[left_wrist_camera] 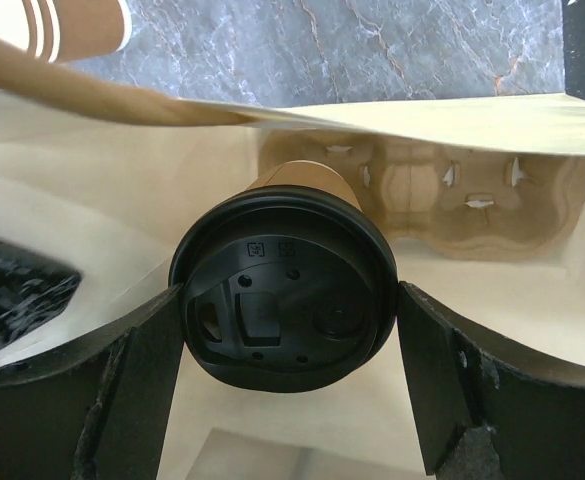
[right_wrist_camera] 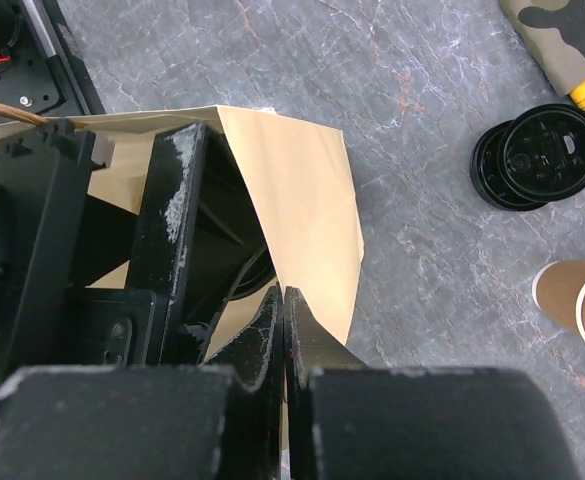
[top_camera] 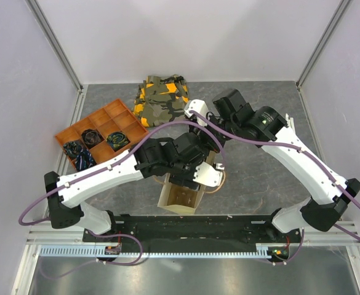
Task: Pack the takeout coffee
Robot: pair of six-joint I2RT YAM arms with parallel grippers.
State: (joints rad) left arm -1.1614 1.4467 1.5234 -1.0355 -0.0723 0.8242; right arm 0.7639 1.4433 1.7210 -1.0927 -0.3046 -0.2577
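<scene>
The takeout coffee (left_wrist_camera: 282,290), a brown paper cup under a black lid, hangs inside the open paper bag (left_wrist_camera: 422,120). My left gripper (left_wrist_camera: 290,298) reaches into the bag, its two fingers pressed against opposite sides of the lid. Below the cup, on the bag's floor, lies a moulded pulp cup carrier (left_wrist_camera: 472,210). My right gripper (right_wrist_camera: 285,295) is shut on the rim of the bag's wall (right_wrist_camera: 302,190), holding it away from the left arm. In the top view the bag (top_camera: 180,200) stands at the near middle, mostly hidden under both arms.
A stack of loose black lids (right_wrist_camera: 542,155) and lidless tan cups (right_wrist_camera: 582,305) lie on the grey table right of the bag. An orange divided tray (top_camera: 100,135) sits at the back left. A camouflage cloth (top_camera: 161,98) lies at the back centre.
</scene>
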